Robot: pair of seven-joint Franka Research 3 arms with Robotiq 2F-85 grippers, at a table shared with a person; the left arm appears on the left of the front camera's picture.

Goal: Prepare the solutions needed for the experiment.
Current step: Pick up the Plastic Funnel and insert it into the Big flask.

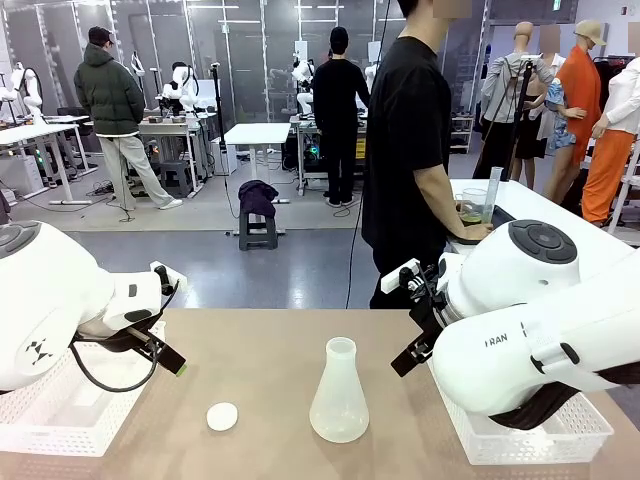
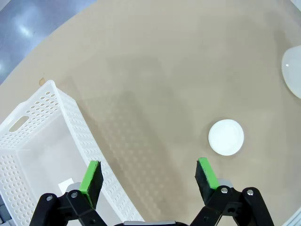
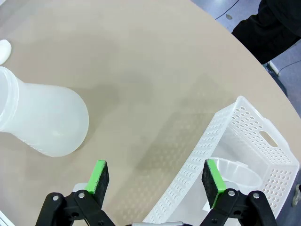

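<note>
Front view: the left arm (image 1: pixel 60 290) and the right arm (image 1: pixel 530 330) reach in low from either side of the tan counter (image 1: pixel 270 350). A frosted conical flask (image 1: pixel 338 395) stands upright near the middle, and a small white round cap (image 1: pixel 222 416) lies to its left, apart from it. A white perforated basket sits at each front corner, the left basket (image 1: pixel 50 425) and the right basket (image 1: pixel 565 435). Beyond the counter, a person (image 1: pixel 405 130) in black stands at a white table (image 1: pixel 545 210). There, a little greenish solution (image 1: pixel 470 216) shows in a clear beaker just by the person's wrist.

Left wrist view: the left hand (image 2: pixel 148 169) hangs fully spread above the bare counter with nothing between its 2 green pads. The left basket's rim is under one pad, and the cap is near the other.

Right wrist view: the right hand (image 3: pixel 157 176) is spread just as wide and holds nothing. The flask is off to one side and the right basket to the other, with a clear dish (image 3: pixel 237 172) inside it.
</note>
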